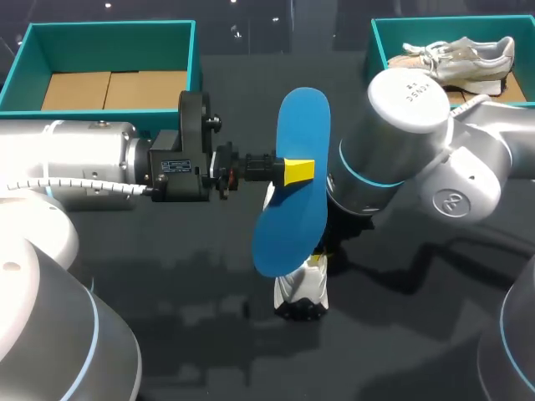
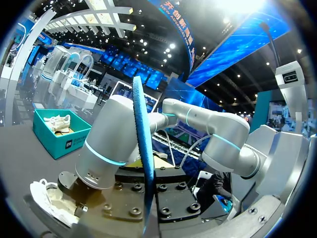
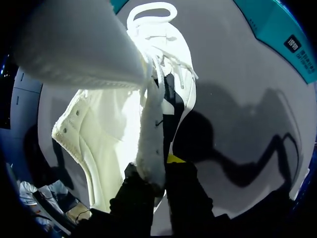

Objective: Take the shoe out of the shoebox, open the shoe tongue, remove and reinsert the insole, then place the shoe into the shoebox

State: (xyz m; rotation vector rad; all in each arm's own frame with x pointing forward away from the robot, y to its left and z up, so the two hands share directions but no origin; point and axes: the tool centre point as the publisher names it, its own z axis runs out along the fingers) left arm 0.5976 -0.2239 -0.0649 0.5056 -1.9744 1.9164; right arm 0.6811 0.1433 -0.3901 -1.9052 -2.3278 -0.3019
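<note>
My left claw (image 1: 298,171) is pinched on a flat, oval blue insole (image 1: 292,209). It grips the insole near the middle and holds it in the air above the dark table (image 1: 167,276). One end of the insole points toward twelve o'clock and the other toward six. From my left wrist the insole shows edge-on, a thin blue line running straight ahead of my fingers. The yellow tips are in sight on either side of it in that view.

At six o'clock of the insole, and partly under it, a white lace-up sneaker (image 1: 301,294) sits on the table. My right arm (image 1: 418,142) comes in from three o'clock and bends down over the sneaker. My right claw (image 3: 157,173) is clamped on the sneaker's white upper edge beside the opening. The wall of the shoe is caught between the two dark fingers, and the laces lie ahead of them.

An open teal cardboard shoebox (image 1: 109,29) stands at ten o'clock on the table, showing a bare brown floor. A second teal shoebox (image 1: 380,42) at two o'clock has a beige and white sneaker (image 1: 460,58) lying in it, well apart from the shoe I am holding.
</note>
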